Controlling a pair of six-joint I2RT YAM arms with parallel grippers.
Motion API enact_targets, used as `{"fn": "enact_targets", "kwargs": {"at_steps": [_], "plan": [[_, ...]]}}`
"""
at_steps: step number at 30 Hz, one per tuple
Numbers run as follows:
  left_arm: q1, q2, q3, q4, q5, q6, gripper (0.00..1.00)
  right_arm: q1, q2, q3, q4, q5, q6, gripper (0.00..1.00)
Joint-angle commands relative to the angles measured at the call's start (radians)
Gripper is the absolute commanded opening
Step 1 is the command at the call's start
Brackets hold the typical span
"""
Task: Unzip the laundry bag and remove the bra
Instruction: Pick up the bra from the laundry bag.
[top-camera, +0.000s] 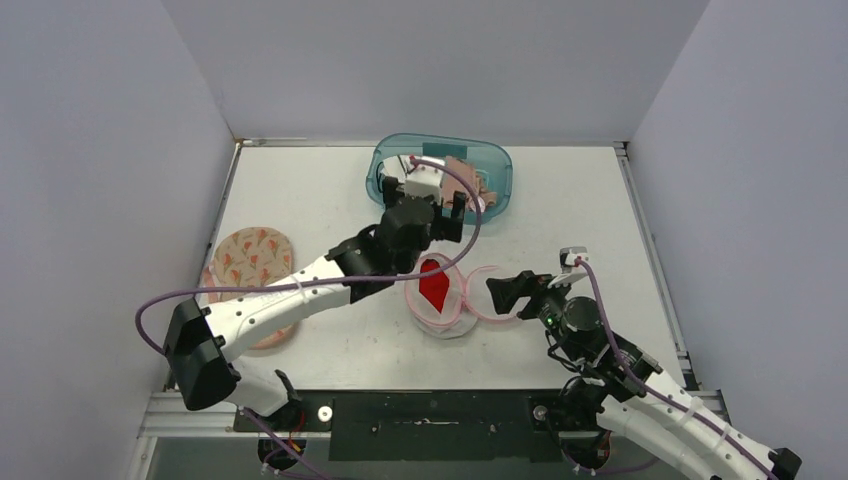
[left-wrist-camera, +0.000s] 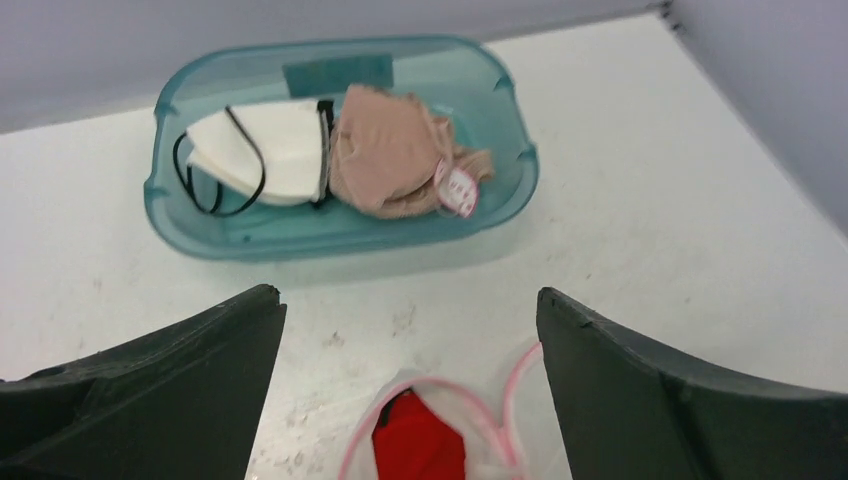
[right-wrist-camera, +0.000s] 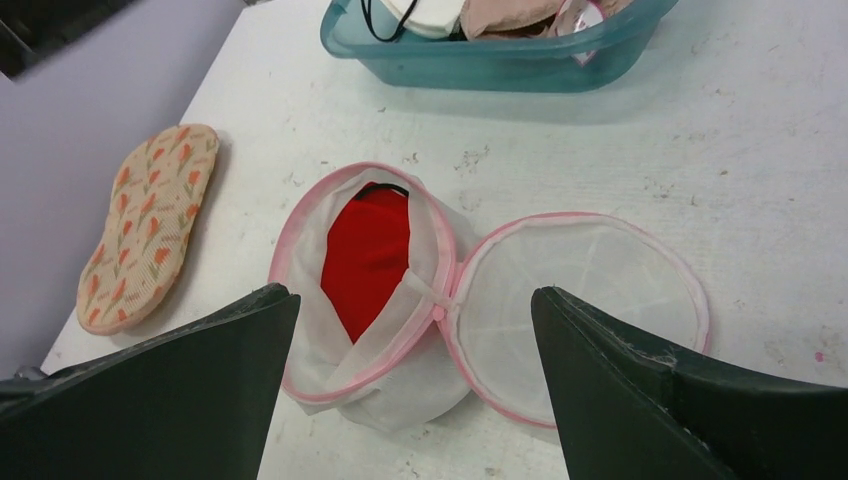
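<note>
1. Jaws of the right gripper (top-camera: 508, 295) are spread wide and pinch nothing. Just below and ahead of them lies the laundry bag (right-wrist-camera: 365, 290), already unzipped, with its round lid (right-wrist-camera: 580, 300) folded flat toward the right jaw.
2. Ahead of the left jaw, the red bra (right-wrist-camera: 368, 255) sits inside the bag's open half, with a black strap showing at its far end. The bag probably lies opened like this so the bra can be lifted straight up; that step is not yet done.
3. The pink rim stands up around the bra and the mesh is slack. A grasp from above, inside the rim, looks safest, since a sideways pull may drag the whole bag along.
4. The left gripper (left-wrist-camera: 408, 300) also has its jaws spread and empty. The bag's far rim and the bra's tip show low between them.
5. Bare table (left-wrist-camera: 650, 200) ahead of those jaws leaves open room to carry the bra.
6. Beyond that, a teal bin (left-wrist-camera: 200, 240) holds a white bra (left-wrist-camera: 270, 150) and a beige bra (left-wrist-camera: 390, 150), so it is a likely drop spot.
7. A floral pouch (right-wrist-camera: 150, 220) lies well outside the right gripper's left jaw, near the table edge and out of the way.
</note>
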Motion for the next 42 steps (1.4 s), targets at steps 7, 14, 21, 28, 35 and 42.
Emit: {"fn": "enact_targets", "kwargs": {"at_steps": [7, 14, 21, 28, 35, 42], "plan": [[-0.009, -0.264, -0.477, 0.033, 0.048, -0.350, 0.96, 0.007, 0.193, 0.004, 0.192, -0.128, -0.081, 0.91], [-0.009, -0.433, -0.762, 0.234, 0.200, -0.506, 0.96, 0.048, 0.262, -0.027, 0.235, -0.157, -0.134, 0.97], [-0.007, -0.373, -0.775, 0.224, 0.281, -0.559, 1.00, 0.172, 0.444, -0.012, 0.289, -0.060, -0.170, 0.81], [0.006, -0.314, -0.824, 0.328, 0.323, -0.589, 0.81, 0.217, 0.567, -0.035, 0.387, -0.058, -0.165, 0.63], [0.043, -0.265, -0.818, 0.357, 0.386, -0.601, 0.75, 0.294, 0.612, -0.039, 0.380, -0.022, -0.183, 0.57], [0.070, -0.241, -0.822, 0.359, 0.401, -0.593, 0.69, 0.373, 0.645, -0.054, 0.387, 0.030, -0.166, 0.52]]}}
